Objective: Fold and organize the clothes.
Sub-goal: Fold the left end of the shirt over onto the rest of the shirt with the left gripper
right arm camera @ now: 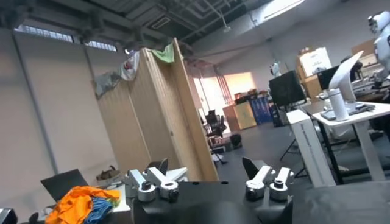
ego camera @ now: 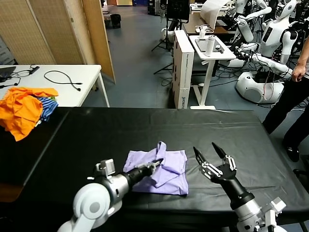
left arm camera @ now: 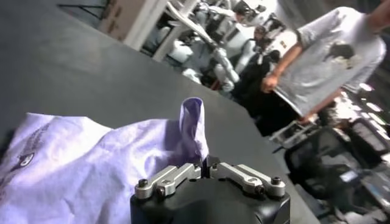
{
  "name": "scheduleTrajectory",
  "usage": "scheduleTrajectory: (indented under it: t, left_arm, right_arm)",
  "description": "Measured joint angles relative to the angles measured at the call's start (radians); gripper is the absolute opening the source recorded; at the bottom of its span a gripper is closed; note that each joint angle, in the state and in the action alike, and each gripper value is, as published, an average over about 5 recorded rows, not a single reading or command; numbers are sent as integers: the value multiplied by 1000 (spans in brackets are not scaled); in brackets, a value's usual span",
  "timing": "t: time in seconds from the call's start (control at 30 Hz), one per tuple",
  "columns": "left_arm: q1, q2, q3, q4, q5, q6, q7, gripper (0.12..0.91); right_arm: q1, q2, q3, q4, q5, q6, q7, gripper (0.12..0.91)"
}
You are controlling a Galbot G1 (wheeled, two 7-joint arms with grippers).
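The clothes, a pale lavender T-shirt (ego camera: 159,170), lie partly folded near the front of the black table (ego camera: 145,130). My left gripper (ego camera: 157,163) is shut on a fold of the shirt's fabric, which stands up as a peak (left arm camera: 194,125) just above the jaws (left arm camera: 205,165). My right gripper (ego camera: 208,151) hangs open just right of the shirt, tilted upward, with nothing between its fingers. In the right wrist view its two fingertips (right arm camera: 251,166) stand wide apart against the room beyond.
A heap of orange and blue-striped garments (ego camera: 25,107) lies at the table's far left edge. A white table with cables (ego camera: 58,79) stands behind it. A person (ego camera: 294,96) stands by the table's far right corner, with other robots (ego camera: 263,53) beyond.
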Motion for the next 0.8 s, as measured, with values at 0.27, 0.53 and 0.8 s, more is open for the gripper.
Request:
scheduleTrajectory:
  t: [0.27, 0.53, 0.8]
  left_arm:
    - [-30, -20, 44, 36, 14, 0, 0, 182]
    - [-36, -45, 60, 79, 62, 0, 21, 182]
    - [-46, -90, 78, 136, 115, 0, 50, 182]
  right_arm:
    - [-10, 11, -2, 6, -13, 1, 1, 907]
    - [-7, 12, -17, 6, -31, -2, 5, 907]
    - [-1, 10, -22, -18, -46, -13, 17, 907]
